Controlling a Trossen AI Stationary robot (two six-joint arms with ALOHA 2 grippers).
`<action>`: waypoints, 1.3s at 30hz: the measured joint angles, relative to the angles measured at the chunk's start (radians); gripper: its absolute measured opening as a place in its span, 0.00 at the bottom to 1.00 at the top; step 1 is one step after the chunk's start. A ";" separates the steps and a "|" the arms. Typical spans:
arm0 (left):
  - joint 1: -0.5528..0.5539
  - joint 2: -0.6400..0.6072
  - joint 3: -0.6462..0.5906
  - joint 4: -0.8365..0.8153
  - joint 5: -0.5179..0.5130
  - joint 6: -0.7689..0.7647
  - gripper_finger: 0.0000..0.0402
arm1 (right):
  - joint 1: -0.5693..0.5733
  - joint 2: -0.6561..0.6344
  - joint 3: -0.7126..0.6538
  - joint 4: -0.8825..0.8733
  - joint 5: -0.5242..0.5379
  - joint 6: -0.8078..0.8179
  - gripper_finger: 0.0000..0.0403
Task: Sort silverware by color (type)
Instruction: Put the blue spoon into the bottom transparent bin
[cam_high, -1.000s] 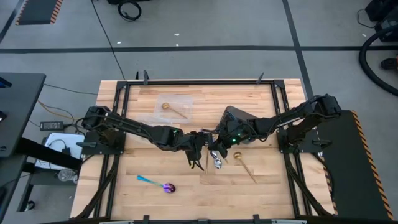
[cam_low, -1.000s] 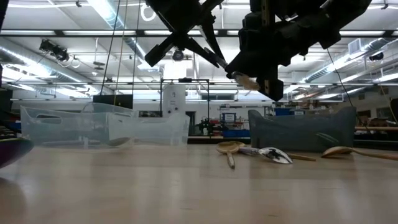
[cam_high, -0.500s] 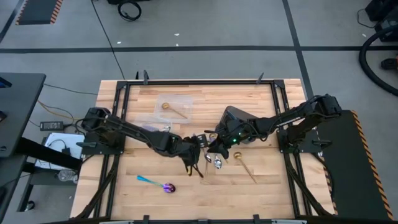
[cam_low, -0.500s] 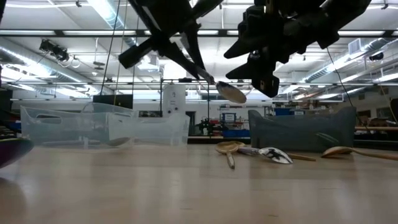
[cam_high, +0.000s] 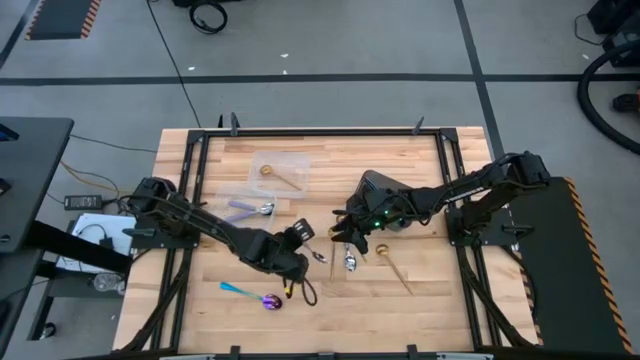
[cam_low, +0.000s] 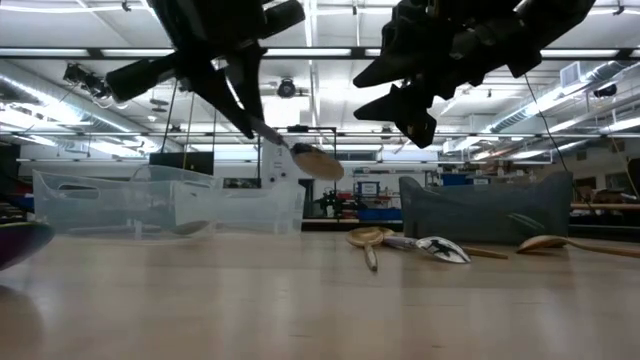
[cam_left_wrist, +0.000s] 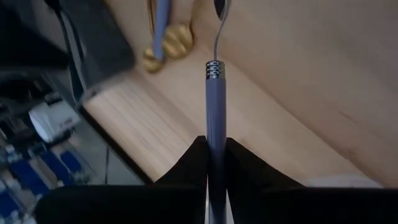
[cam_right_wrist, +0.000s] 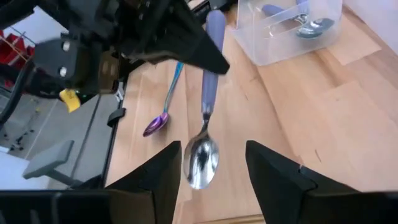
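Since the earlier frame, we note the left gripper (cam_high: 291, 268) has drawn back toward the table's (cam_high: 420, 300) near edge with the silver spoon (cam_low: 300, 158), away from the right gripper (cam_high: 347, 231). Its jaws pinch the spoon's pale handle, bowl hanging free above the wood. We find the right gripper's jaws spread and empty above the spoons (cam_low: 415, 243) beside the dark bin (cam_low: 490, 215).

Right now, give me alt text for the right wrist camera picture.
The left pincer holds a silver spoon with a lilac handle in the air above the wooden table, bowl down. The right pincer stands open a little higher. An iridescent purple spoon lies on the table.
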 joint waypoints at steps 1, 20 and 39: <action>-0.006 0.000 0.000 -0.019 -0.012 -0.026 0.10 | -0.001 0.000 0.000 -0.001 0.000 -0.010 0.47; -0.088 -0.156 -0.097 -0.270 -0.100 -0.563 0.10 | 0.040 0.042 0.000 0.066 0.166 -0.108 0.47; -0.093 -0.545 -0.430 -0.249 -0.134 -0.837 0.10 | 0.040 0.073 -0.001 0.131 0.158 -0.125 0.47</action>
